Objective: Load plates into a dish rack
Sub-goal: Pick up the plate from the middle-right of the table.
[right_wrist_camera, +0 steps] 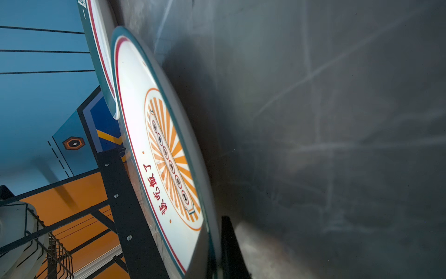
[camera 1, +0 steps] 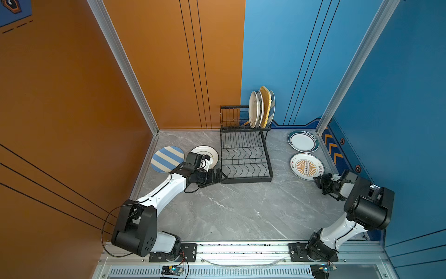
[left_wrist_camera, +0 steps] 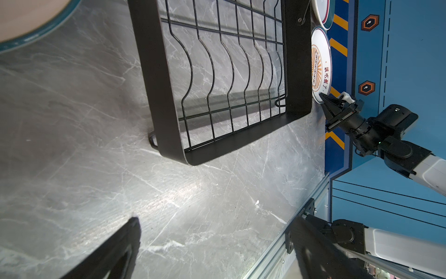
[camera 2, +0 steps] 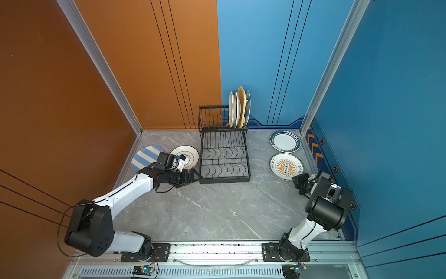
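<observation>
The black wire dish rack (camera 1: pixel 246 180) (camera 2: pixel 225 180) stands at the back middle of the table. Several plates (camera 1: pixel 255 111) (camera 2: pixel 233 111) stand upright at the right end of its upper tier, a yellow woven one (camera 1: pixel 265 106) among them. A white plate with an orange sunburst (camera 1: pixel 306 166) (camera 2: pixel 286 166) (left_wrist_camera: pixel 319 65) (right_wrist_camera: pixel 144 135) lies right of the rack. My right gripper (camera 1: pixel 316 179) (camera 2: pixel 295 179) (left_wrist_camera: pixel 323 96) (right_wrist_camera: pixel 216 248) is shut on its near rim. My left gripper (camera 1: pixel 217 180) (camera 2: pixel 191 178) (left_wrist_camera: pixel 217 218) is open and empty at the rack's front left corner.
A teal-rimmed plate (camera 1: pixel 303 141) (camera 2: pixel 285 141) lies behind the sunburst plate, near the right wall. Left of the rack lie a blue-and-cream striped plate (camera 1: pixel 167 159) (camera 2: pixel 146 158) and a white ringed plate (camera 1: pixel 207 154) (camera 2: pixel 187 154), partly hidden by my left wrist.
</observation>
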Robot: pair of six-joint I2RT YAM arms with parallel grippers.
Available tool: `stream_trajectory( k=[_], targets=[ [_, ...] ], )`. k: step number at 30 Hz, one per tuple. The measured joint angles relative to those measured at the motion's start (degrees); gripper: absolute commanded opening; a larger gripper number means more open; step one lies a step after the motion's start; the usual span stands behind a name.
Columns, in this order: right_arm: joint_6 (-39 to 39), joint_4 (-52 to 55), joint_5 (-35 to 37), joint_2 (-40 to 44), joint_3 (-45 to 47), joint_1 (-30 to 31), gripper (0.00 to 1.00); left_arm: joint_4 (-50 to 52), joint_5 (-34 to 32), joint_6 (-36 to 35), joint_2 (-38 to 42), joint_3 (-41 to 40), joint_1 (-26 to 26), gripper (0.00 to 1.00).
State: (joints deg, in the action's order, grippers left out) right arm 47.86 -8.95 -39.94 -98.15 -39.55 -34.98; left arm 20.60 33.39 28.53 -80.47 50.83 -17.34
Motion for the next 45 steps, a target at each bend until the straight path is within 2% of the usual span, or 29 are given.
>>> stream_trajectory(
  k=[12,18,24,29,37,38,45],
  targets=[
    [-0.20,10.49,-1.09,10.64,1.60,0.39,0.00,-0.04,0.04,-0.07,0.63,-0.17,-0.96,0.98],
    [0.07,13.51,-2.93,17.94,1.81,3.85,0.00,-0.02,1.33,-0.59,0.15,0.37,-1.81,0.98],
    [0.24,16.20,-3.76,25.16,1.79,12.24,0.00,-0.66,4.63,-1.31,-2.10,2.75,-2.25,0.98],
    [0.24,19.02,-3.10,28.65,0.57,22.91,0.00,-3.28,8.26,-1.11,-3.48,4.17,-2.51,1.00],
    [1.18,19.85,-0.50,28.04,-4.02,37.29,0.00,-12.09,13.14,2.03,-4.74,4.85,-2.60,0.88],
    [1.44,19.78,-0.33,27.58,-4.52,38.64,0.00,-13.11,13.62,2.64,-5.03,4.87,-2.60,0.82],
    [2.80,18.16,-0.28,22.05,-8.20,46.34,0.00,-18.86,15.21,5.64,-5.92,4.87,-2.60,0.72]
  ],
)
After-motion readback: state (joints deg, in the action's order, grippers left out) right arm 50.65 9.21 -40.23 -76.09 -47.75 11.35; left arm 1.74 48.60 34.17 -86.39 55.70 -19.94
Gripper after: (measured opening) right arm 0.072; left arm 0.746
